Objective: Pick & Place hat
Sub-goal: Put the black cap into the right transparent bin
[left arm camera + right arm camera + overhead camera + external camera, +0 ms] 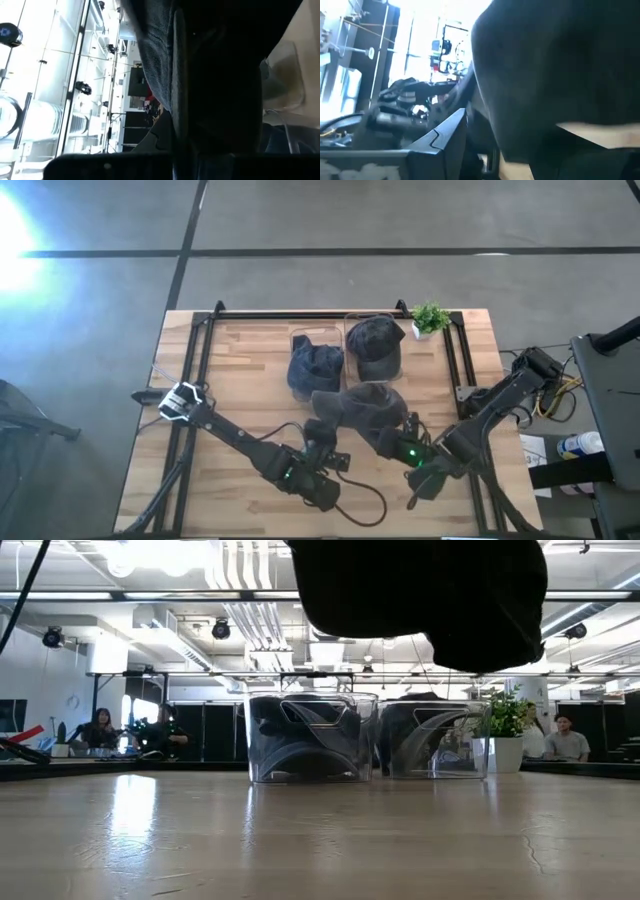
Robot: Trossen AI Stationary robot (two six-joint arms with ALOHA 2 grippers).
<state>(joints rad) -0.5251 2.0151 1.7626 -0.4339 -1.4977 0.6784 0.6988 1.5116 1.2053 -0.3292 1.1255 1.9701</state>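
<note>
1. the dark hat (pixel 362 408) hangs in the air above the near middle of the wooden table (pixel 230 370), between the two grippers; in the low view it floats well clear of the tabletop.
2. the left gripper (pixel 322 438) is clamped shut on the hat's left edge; the right gripper (pixel 408 430) meets its right edge, jaws part-spread, not yet closed on the cloth, though the contact itself is hidden.
3. the hat's long axis runs left to right, from one gripper to the other; neither arm is clearly nearer.
4. both clear bins lie just beyond the hat, toward the table's far edge: the left bin (pixel 315 360) and the right bin (pixel 374 348).
5. count: three hats (one held, one in each bin), two bins, one potted plant (pixel 430 318), two arms.
</note>
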